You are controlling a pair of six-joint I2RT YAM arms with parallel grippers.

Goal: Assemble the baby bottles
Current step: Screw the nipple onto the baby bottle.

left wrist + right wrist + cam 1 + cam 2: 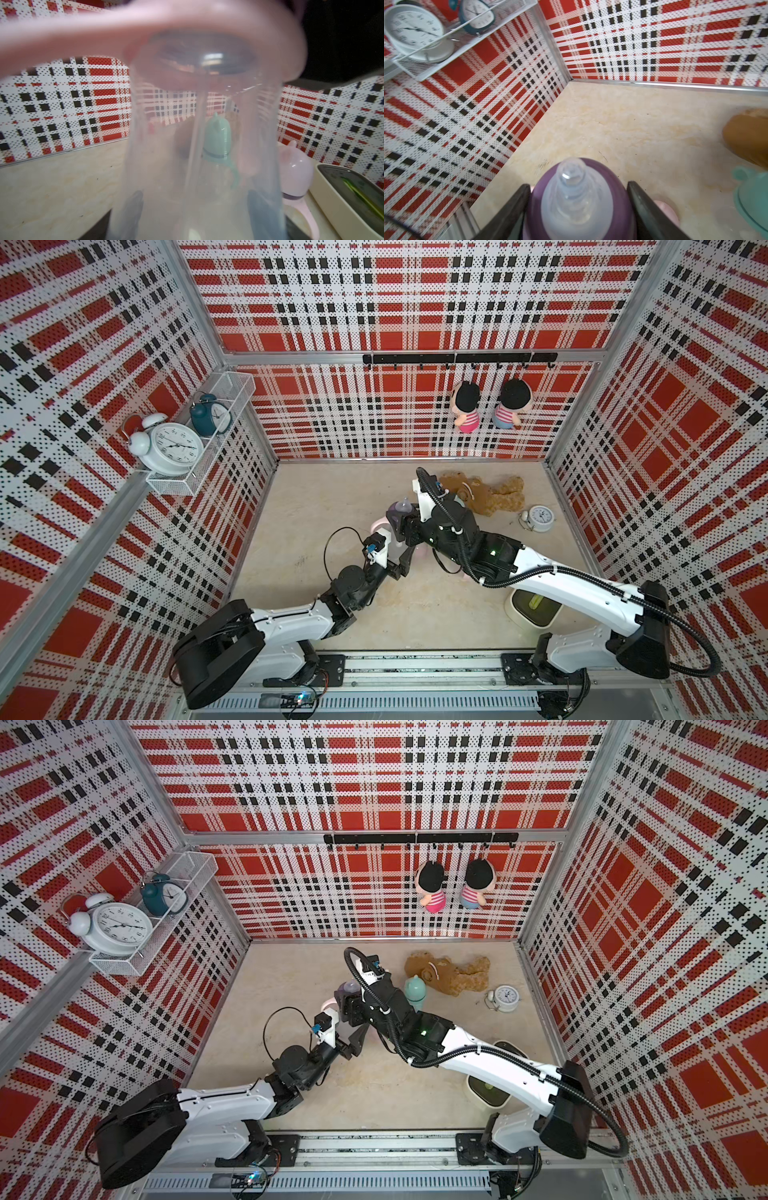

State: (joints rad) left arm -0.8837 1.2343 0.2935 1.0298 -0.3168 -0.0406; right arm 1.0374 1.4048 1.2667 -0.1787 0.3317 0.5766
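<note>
Left wall: white wire-mesh shelf basket [172, 486] holds a big white twin-bell alarm clock [172, 446] and a teal alarm clock [207, 415] just beside it, both upright.
Back wall: black hook rail [457, 358] with two plush dolls hanging side by side, a pink-striped doll [466, 406] and another with a blue bottom [512, 404].
Table [311, 510]: beige, marble-look. Brown teddy bear [488, 495] lies flat near the back edge. Small white twin-bell alarm clock [540, 517] sits near it, face showing from above. Cream rounded tray [340, 204] is front right, dark inside with something green in it, and partly hidden in both top views.
Walls [415, 302]: red/black/white plaid perforated panel.
</note>
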